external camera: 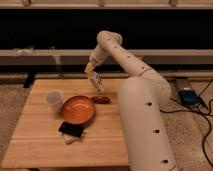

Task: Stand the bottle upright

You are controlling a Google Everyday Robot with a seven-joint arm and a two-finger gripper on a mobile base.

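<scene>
My gripper point(93, 75) hangs from the white arm over the back middle of the wooden table point(40, 145). It is shut and empty, a slim cream-white thing with a speckled label. The gripper sticks out below the wrist, tilted, with its lower end down and to the right. That end shows against the tabletop, behind the small red-brown object point(101, 99). I cannot tell whether it touches the wood.
An orange bowl point(77, 109) sits mid-table with a white cup point(54, 100) to its left. A black flat item point(71, 130) lies on something white in front of the bowl. The arm's thick white body point(145, 120) fills the table's right side. Cables and a blue box point(189, 95) lie on the floor to the right.
</scene>
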